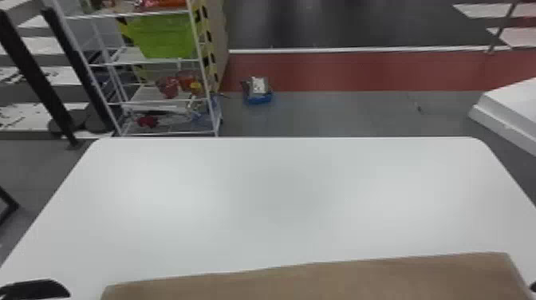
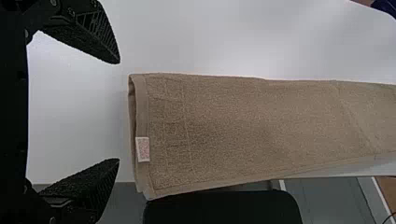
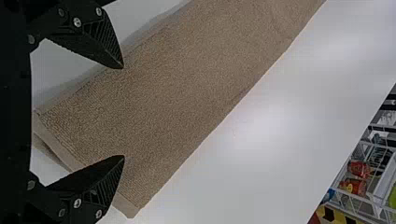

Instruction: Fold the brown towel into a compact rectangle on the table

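Observation:
At the head view's bottom left corner is my left gripper [image 1: 36,289]; a dark bit of my right gripper [image 1: 533,288] shows at the right edge. The brown towel [image 1: 319,279] lies as a long folded strip along the table's near side. In the left wrist view my left gripper [image 2: 117,111] stands open, just off the end of the towel [image 2: 233,126] that bears a small white tag [image 2: 143,149]. In the right wrist view my right gripper [image 3: 123,112] is open over the other end of the towel [image 3: 187,88], its fingers apart with nothing visibly pinched.
The white table [image 1: 279,191] stretches away beyond the towel. Behind it stand a wire shelf [image 1: 159,99] with a green bin [image 1: 163,36] and a small blue box [image 1: 258,97] on the floor. A white block-like object [image 1: 514,107] is at the right.

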